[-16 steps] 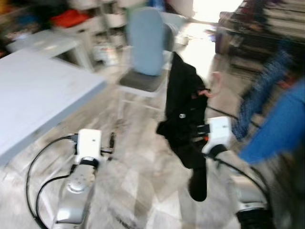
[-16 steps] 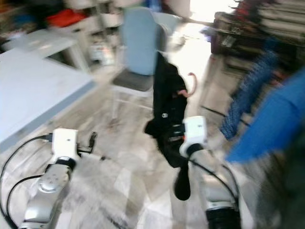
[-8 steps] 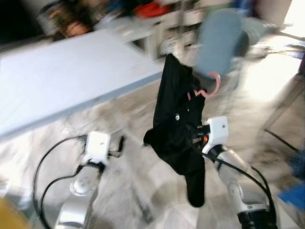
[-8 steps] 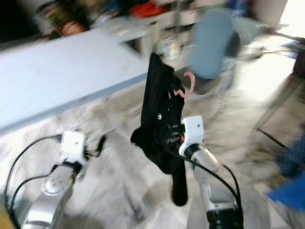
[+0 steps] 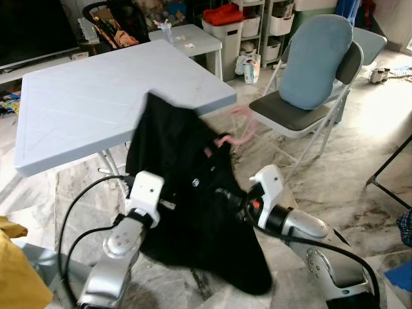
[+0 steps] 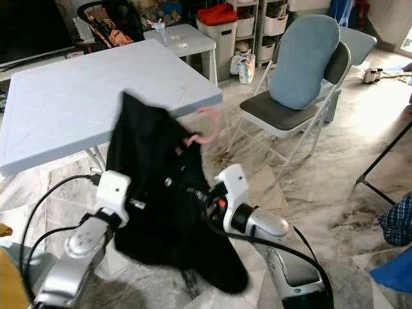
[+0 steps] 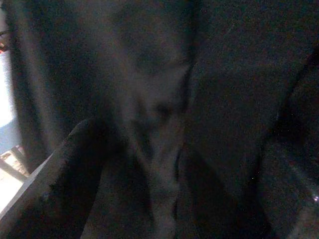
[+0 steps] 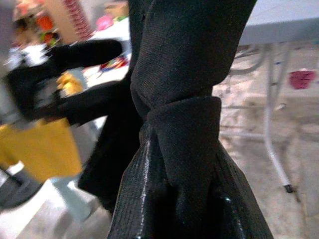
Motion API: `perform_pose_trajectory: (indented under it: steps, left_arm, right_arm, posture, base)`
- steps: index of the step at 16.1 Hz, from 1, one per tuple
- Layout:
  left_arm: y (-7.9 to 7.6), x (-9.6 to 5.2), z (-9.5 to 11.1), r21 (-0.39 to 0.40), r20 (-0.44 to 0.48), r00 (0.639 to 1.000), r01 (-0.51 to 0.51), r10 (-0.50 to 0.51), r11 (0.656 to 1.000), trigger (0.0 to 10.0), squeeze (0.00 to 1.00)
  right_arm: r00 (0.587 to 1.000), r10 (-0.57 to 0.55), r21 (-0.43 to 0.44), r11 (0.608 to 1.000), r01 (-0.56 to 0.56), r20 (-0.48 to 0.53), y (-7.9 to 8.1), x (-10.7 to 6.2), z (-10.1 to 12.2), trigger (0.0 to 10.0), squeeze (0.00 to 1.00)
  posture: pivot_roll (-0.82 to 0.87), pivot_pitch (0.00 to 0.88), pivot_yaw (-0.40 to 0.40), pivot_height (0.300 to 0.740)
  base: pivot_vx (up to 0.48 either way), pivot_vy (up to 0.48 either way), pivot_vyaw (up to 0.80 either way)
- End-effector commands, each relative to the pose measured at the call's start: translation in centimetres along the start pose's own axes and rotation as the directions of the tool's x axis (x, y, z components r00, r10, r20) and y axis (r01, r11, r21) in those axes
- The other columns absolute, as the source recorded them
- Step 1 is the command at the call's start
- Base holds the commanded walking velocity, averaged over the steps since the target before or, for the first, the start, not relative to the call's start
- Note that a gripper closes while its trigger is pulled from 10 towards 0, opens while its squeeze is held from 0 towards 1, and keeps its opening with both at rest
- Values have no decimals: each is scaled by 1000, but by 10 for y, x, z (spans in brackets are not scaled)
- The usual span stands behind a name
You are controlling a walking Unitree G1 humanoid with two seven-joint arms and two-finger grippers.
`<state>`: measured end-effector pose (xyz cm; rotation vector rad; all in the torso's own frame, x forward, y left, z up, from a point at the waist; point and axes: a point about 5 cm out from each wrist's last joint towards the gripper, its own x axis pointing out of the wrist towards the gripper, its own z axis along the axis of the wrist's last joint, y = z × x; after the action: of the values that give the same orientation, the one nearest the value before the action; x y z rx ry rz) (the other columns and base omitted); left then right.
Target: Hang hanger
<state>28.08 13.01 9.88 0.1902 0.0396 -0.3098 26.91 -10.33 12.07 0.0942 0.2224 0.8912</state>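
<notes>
Pinching black garment (image 5: 193,219) cloth, the right gripper (image 5: 239,201) carries the pink hanger (image 5: 235,129), hook up and far; left gripper (image 5: 168,205) fingers hidden.

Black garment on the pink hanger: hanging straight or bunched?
Bunched. The black garment drapes crumpled between both arms, the right gripper pinching a fold; the pink hanger hook pokes out above.
</notes>
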Motion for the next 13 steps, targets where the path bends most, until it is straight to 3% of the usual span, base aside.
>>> perform_pose_trajectory:
  steps: [1, 4, 5, 10, 13]
  left_arm:
    - [-3, 6, 7, 24, 30, 999, 17, -17, 1000, 10000, 0]
    - [-12, 13, 11, 32, 52, 997, 54, -55, 998, 10000, 0]
    - [-10, 14, 11, 48, 52, 998, 33, -36, 998, 10000, 0]
    - [9, 18, 4, 65, 21, 998, -67, 66, 996, 10000, 0]
    - [10, 19, 4, 62, 24, 997, -75, 73, 995, 10000, 0]
  right_arm:
    - [998, 46, -54, 998, -44, 48, 7, 0, 14, 10000, 0]
    - [999, 47, -66, 997, -45, 17, 5, 0, 12, 10000, 0]
    - [996, 87, -107, 990, -89, -17, 10, -1, 9, 10000, 0]
    - [962, 249, -122, 957, -262, -111, 23, -16, 1, 10000, 0]
    - [970, 171, -188, 961, -203, -170, 10, -16, -5, 10000, 0]
  posture:
    - [-85, 0, 43, 740]
    - [-97, 0, 52, 740]
    - [-99, 0, 53, 740]
    - [-105, 0, 53, 740]
    - [-104, 0, 51, 740]
  base:
    - [0, 0, 0]
    - [0, 0, 0]
    - [0, 0, 0]
    - [0, 0, 0]
    - [0, 0, 0]
